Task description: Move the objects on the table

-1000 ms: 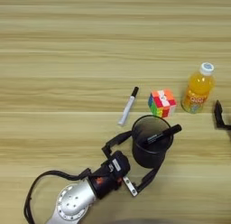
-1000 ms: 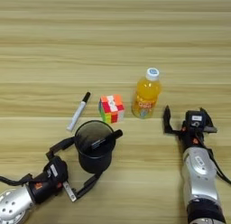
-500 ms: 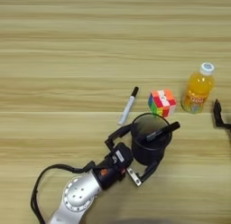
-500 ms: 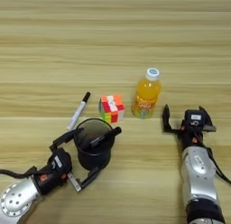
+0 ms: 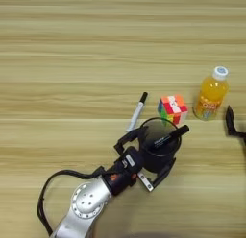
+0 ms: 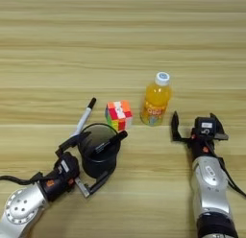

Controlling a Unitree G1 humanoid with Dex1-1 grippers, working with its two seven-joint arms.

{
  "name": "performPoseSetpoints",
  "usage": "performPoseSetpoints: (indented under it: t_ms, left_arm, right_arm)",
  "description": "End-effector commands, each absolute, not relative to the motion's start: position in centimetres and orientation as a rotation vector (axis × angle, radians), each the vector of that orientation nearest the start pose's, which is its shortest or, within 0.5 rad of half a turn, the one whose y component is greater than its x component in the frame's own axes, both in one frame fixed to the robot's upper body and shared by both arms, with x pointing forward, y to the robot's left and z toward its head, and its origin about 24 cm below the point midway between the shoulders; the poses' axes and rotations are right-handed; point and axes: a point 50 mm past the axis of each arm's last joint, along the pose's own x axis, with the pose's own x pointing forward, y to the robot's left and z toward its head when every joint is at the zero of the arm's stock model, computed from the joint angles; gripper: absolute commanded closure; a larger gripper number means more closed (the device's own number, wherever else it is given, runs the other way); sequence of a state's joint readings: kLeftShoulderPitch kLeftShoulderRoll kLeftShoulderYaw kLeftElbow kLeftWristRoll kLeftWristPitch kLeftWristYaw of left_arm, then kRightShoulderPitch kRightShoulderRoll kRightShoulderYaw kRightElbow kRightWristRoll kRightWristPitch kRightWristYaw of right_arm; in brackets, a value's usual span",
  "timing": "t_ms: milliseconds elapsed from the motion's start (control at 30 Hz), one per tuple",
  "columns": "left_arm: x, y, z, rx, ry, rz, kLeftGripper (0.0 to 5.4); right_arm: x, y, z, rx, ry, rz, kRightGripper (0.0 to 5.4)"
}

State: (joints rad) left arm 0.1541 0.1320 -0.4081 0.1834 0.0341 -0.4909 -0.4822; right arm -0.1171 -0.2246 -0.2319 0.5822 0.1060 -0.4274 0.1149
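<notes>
A black mesh pen cup (image 5: 159, 158) stands on the table (image 5: 72, 50) at the front centre, with a black marker (image 5: 171, 136) leaning out of it. My left gripper (image 5: 158, 146) reaches in from the lower left and is open around the cup, one finger on its far left side and one on its near side. The orange-drink bottle (image 6: 155, 100) with a white cap stands upright at the right. Just right of it my right gripper (image 6: 194, 128) rests open, holding nothing.
A second marker (image 5: 137, 112) with a white body lies loose on the table beyond the cup. A multicoloured puzzle cube (image 5: 173, 109) sits between the cup and the bottle, close to the cup's far rim. A black cable (image 5: 45, 198) loops behind my left arm.
My left gripper has pushed forward with its fingers open around the pen cup, which has shifted slightly away from me. The right arm, bottle, cube and loose marker have stayed put.
</notes>
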Motion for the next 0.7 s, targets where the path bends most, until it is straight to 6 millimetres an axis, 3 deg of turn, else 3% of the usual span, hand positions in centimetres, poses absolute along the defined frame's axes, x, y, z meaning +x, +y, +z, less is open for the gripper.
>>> performPoseSetpoints:
  t_ms: [33, 167, 433, 700]
  left_arm:
    - [18.2, 6.3, 0.1, 0.105, -0.114, -0.892, 0.0]
    - [18.3, 6.3, 0.0, 0.098, -0.115, -0.892, 0.0]
    - [18.8, 6.7, 0.2, 0.072, -0.129, -0.85, 0.66]
    - [20.1, 7.8, 2.4, 0.033, -0.228, -0.725, 0.69]
  right_arm:
    - [25.2, -25.0, 0.0, -0.096, -0.004, -0.156, 0.01]
    - [25.2, -24.9, 0.0, -0.096, -0.005, -0.157, 0.01]
    - [25.1, -25.0, 0.1, -0.096, -0.005, -0.16, 0.0]
    - [25.1, -25.1, 0.1, -0.097, -0.003, -0.16, 0.0]
